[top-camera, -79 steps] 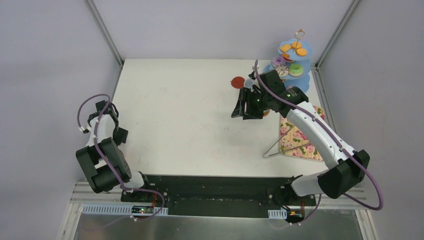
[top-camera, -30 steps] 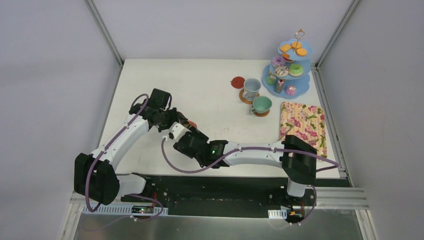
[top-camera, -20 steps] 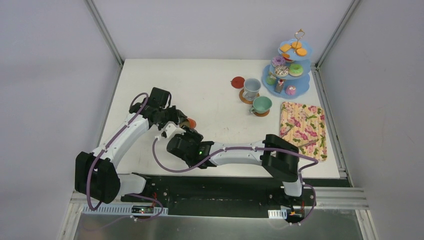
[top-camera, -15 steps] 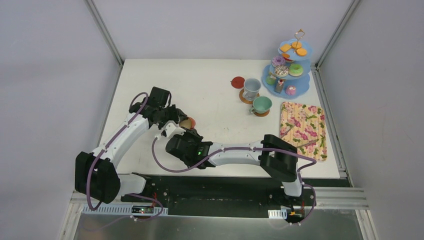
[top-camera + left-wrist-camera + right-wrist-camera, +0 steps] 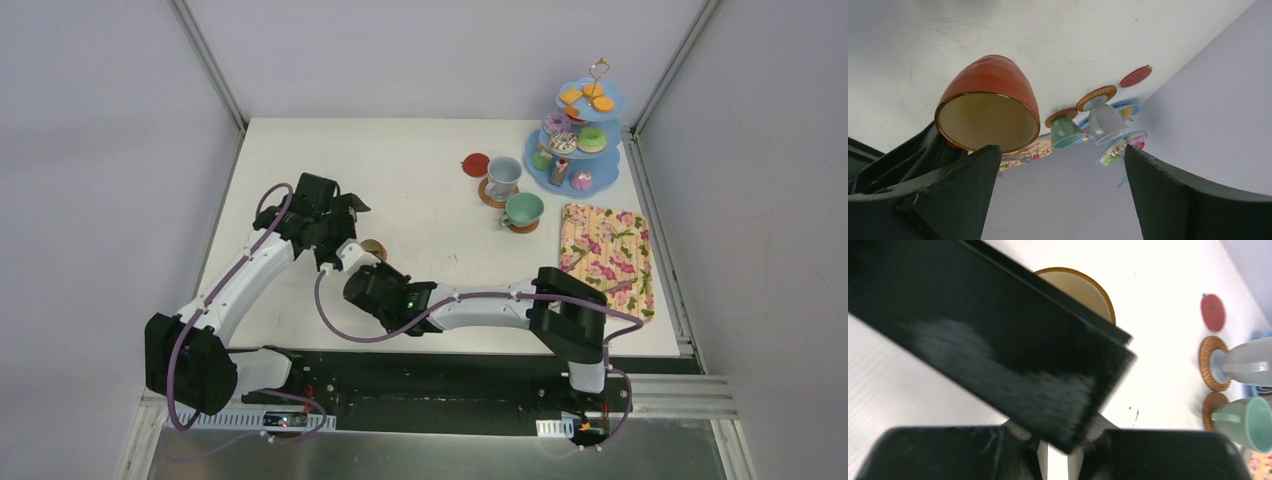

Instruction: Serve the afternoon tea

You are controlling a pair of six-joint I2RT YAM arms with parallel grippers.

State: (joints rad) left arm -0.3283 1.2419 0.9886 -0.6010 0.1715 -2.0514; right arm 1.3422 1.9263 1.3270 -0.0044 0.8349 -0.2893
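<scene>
at the left of the overhead view the left gripper stands wide open and holds nothing; in its wrist view the two dark fingers sit far apart at the lower corners. between them, toward the upper left of that view, is the orange cup, tipped so that its cream inside faces the lens. from above it sits left of centre over the white table.

just right of it the right gripper is closed down. it appears to have the orange cup by its rim or wall, though the blurred finger in its own wrist view hides the contact.

the cup looks small, light and rigid, with a glossy glaze that is likely slippery and could chip. a pinch across the rim wall, or on a handle if it has one, seems the safest hold.

further right, in the upper right of the overhead view, a bare red coaster lies beside the grey-blue cup and the mint green cup, each on a woven coaster. beyond stand the three-tier stand and a floral tray.
</scene>
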